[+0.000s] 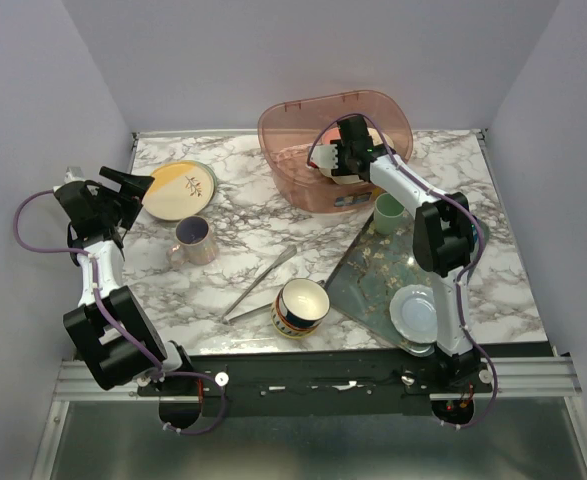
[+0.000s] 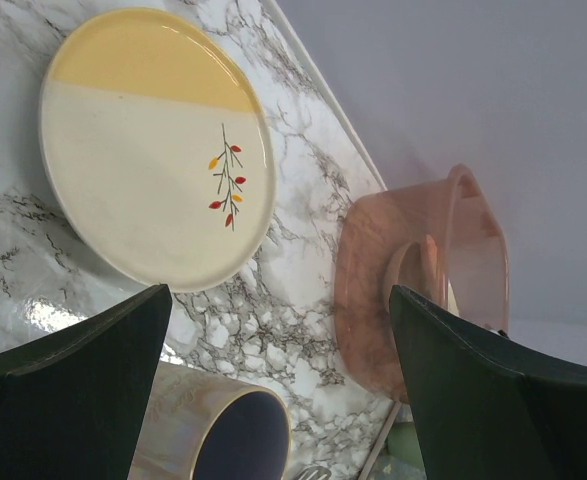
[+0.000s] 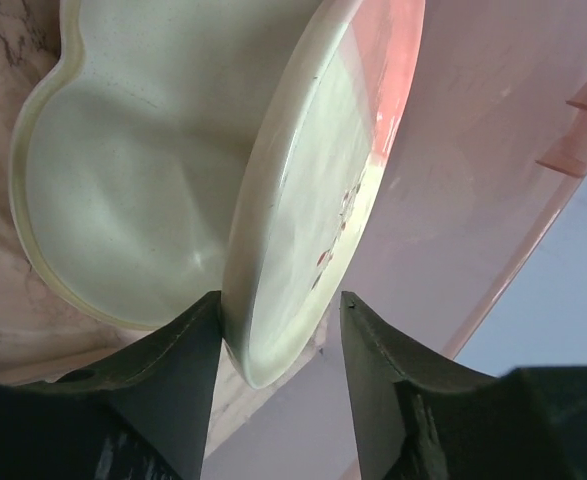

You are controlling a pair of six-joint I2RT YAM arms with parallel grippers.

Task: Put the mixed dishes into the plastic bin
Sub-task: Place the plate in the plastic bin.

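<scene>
Support: marble tabletop. At far centre: plastic bin. At near right: floral tray. On edge inside bin: pink-and-cream plate. Flat at far left: yellow-and-cream plate. On tray: pale blue-white plate. In bin beside upright plate: beige bowl. Near front centre: navy-and-yellow bowl. Left of centre: lilac mug. Between mug and bowl: tongs. Inside bin: right tool, jaws parted astride upright plate rim, gap at one finger. Near yellow-and-cream plate: left tool, spread wide, empty.
</scene>
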